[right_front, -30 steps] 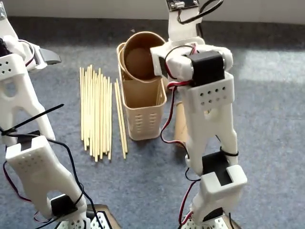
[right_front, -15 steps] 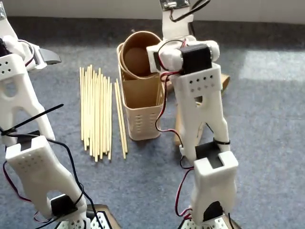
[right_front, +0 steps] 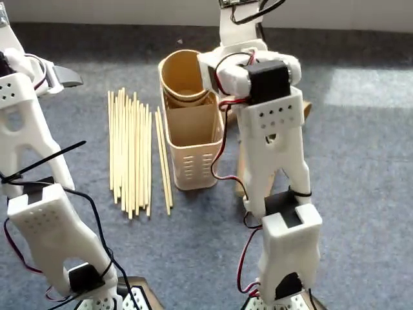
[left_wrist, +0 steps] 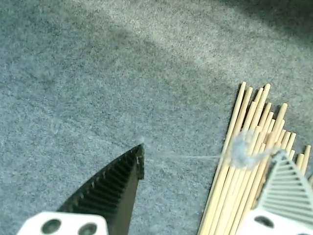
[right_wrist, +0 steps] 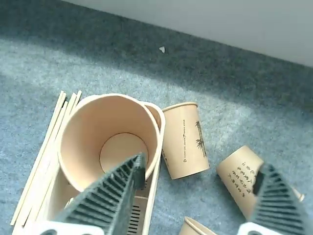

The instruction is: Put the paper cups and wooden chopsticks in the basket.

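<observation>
Now one paper cup sits in the basket, the right jaws released and empty just above its rim. A fallen cup lies just beside the basket, another past it, on the side opposite the wooden chopsticks. Best to rise clear of the rim first, then pinch the fallen cup's wall lightly. Left jaws hang spread over the chopsticks' ends.

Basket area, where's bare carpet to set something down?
Bare carpet lies on the basket's near side, between the left arm and right arm, and again past the right arm's outer side. Crowded: chopsticks line the basket's left; loose cups lie on its right.
</observation>
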